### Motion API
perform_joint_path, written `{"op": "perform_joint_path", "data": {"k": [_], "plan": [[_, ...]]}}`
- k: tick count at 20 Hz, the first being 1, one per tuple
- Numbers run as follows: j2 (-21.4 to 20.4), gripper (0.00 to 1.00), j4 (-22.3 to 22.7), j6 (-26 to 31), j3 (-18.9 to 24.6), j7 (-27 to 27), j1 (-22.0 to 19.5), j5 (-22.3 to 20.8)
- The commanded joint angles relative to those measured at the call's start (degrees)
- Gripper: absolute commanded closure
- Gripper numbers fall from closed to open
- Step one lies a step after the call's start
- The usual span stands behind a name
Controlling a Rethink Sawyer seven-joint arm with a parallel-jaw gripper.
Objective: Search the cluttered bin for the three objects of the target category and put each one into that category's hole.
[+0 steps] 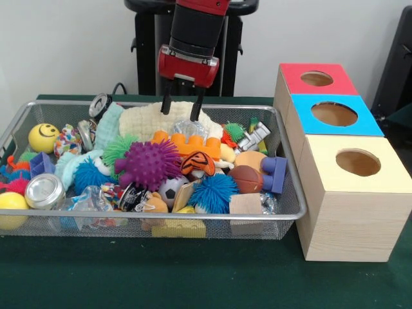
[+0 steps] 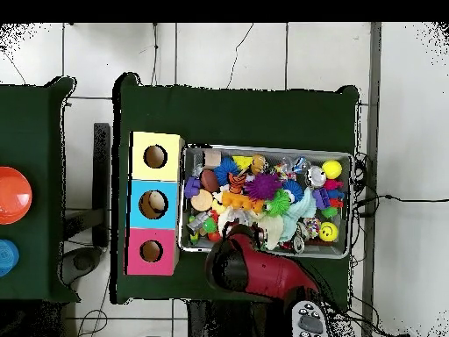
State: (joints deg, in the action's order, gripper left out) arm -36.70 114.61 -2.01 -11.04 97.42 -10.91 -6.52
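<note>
The cluttered bin (image 1: 290, 193) is a shallow silver wire-mesh basket full of toys; it also shows in the overhead view (image 2: 344, 158). My gripper (image 1: 181, 106) hangs over the bin's far side, above a pale yellow knitted cloth (image 1: 151, 121). Its two black fingers (image 1: 167, 103) stand apart, open, and hold nothing. Among the toys are a purple spiky ball (image 1: 149, 164), an orange plastic piece (image 1: 183, 143), a yellow smiley ball (image 1: 43, 137) and a small basketball (image 1: 246, 178). Three wooden boxes stand beside the bin, each with a round hole: red top (image 1: 317, 78), blue top (image 1: 333, 114), pale yellow top (image 1: 358, 162).
The table is covered in dark green cloth (image 1: 193, 277). The robot's black pedestal (image 1: 148, 51) stands behind the bin. In the overhead view the arm (image 2: 259, 272) reaches over the bin's near rim, and the boxes (image 2: 154, 204) line the bin's left side.
</note>
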Motion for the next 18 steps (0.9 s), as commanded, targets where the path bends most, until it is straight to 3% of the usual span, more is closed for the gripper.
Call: {"op": "perform_joint_path", "data": {"k": [1, 7, 18], "plan": [[3.44, 0.00, 2.03, -6.29, 5.52, 12.69, -2.60, 0.40], [6.23, 0.00, 0.74, -8.70, 7.23, 12.08, -3.84, 0.00], [5.61, 0.00, 3.57, -8.46, 10.12, 13.92, -3.26, 1.65]]}}
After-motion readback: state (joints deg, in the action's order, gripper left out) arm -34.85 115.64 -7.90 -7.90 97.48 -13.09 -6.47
